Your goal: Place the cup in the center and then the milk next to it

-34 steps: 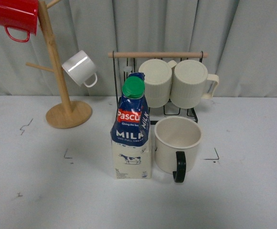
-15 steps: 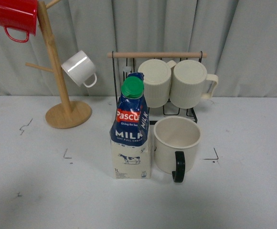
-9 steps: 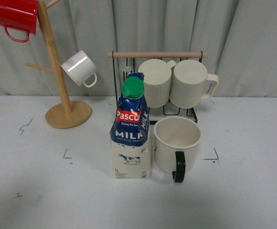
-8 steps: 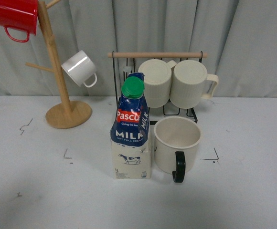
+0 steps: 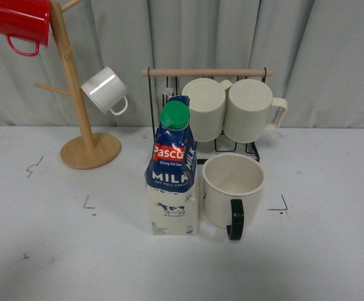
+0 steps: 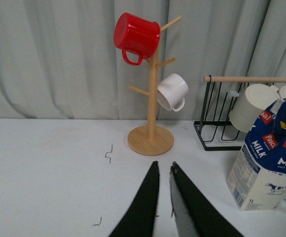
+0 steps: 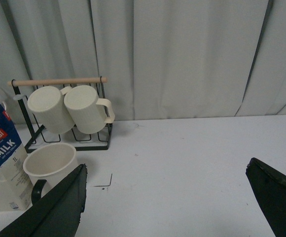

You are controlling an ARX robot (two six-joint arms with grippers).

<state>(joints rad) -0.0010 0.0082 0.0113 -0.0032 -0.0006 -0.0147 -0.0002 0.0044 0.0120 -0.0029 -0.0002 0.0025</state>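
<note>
The cup [image 5: 233,188], wide and cream with a black handle facing the camera, stands upright on the white table inside the centre patch bounded by black corner marks [image 5: 282,205]. The milk [image 5: 172,170] stands upright right beside it, on its left, nearly touching. Both also show in the right wrist view, the cup [image 7: 50,163] and the milk [image 7: 1,163]; the milk shows in the left wrist view [image 6: 268,154]. Neither gripper shows in the front view. My left gripper [image 6: 163,165] is shut and empty over bare table. My right gripper [image 7: 165,170] is open and empty, right of the cup.
A wooden mug tree [image 5: 85,141] with a red mug [image 5: 22,22] and a small white mug [image 5: 105,89] stands at the back left. A black wire rack [image 5: 207,73] holding two ribbed cream mugs [image 5: 226,108] stands just behind the cup and milk. A grey curtain closes the back.
</note>
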